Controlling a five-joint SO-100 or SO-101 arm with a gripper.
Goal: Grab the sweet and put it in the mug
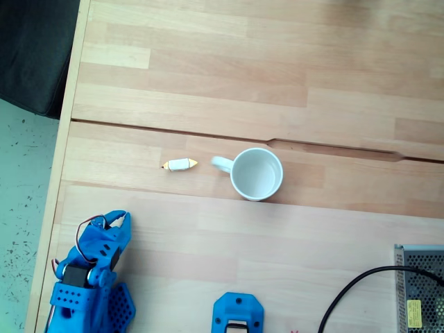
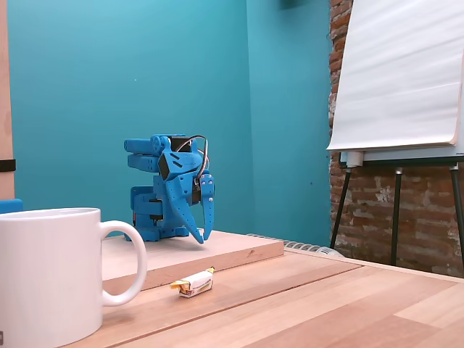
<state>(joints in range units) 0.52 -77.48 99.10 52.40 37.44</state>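
The sweet (image 1: 180,164), a small white candy with yellow-orange twisted ends, lies flat on the wooden table just left of the mug's handle. The white mug (image 1: 236,184) stands upright with nothing visible inside it. My blue gripper (image 1: 118,218) sits folded near the table's lower left, well short of the sweet, with its fingers together and nothing between them. In the low fixed view the mug (image 2: 51,283) fills the near left. There the sweet (image 2: 194,283) lies beyond it, and the gripper (image 2: 205,237) points down over a raised board.
A blue arm base part (image 1: 237,312), a black cable (image 1: 347,298) and a metal mesh box (image 1: 420,288) sit along the lower edge. The table's left edge (image 1: 59,173) is close to the arm. An easel with a white pad (image 2: 399,72) stands behind.
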